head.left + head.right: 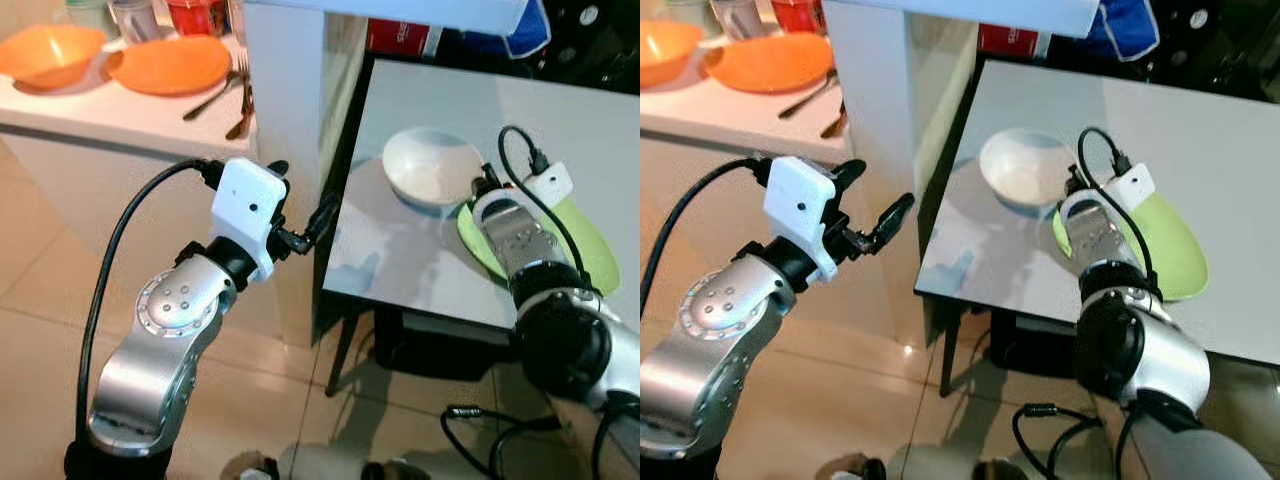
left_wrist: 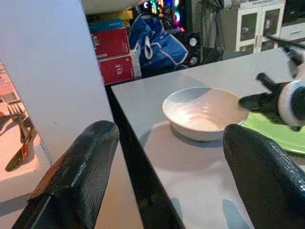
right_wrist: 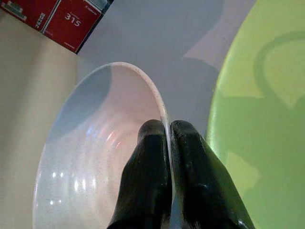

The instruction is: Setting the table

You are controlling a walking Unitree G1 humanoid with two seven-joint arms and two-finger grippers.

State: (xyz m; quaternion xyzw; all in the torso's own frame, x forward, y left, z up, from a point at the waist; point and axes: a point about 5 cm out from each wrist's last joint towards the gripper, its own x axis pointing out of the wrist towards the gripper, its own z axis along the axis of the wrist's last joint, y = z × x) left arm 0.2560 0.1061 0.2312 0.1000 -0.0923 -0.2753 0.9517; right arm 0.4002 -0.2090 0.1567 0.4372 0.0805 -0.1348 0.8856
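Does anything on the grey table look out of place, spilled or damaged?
Nothing looks spilled or broken. The white bowl sits upright and empty on the grey table, beside the green plate. The right end effector is pinching the bowl's rim. The left end effector is open, off the table's edge.

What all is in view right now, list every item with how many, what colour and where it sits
white bowl: one, white, on the grey table, rim pinched by the right tool
green plate: one, lime green, on the table beside the bowl
grey table: one, pale grey top
orange bowl: one, orange, on the white counter
orange plate: one, orange, on the counter beside the orange bowl
cutlery: a few pieces, dark metal, at the counter edge
red boxes: two, red, stacked behind the table
blue bag: one, blue, beside the boxes
left tool: open, off the table edge
right tool: shut on the bowl rim
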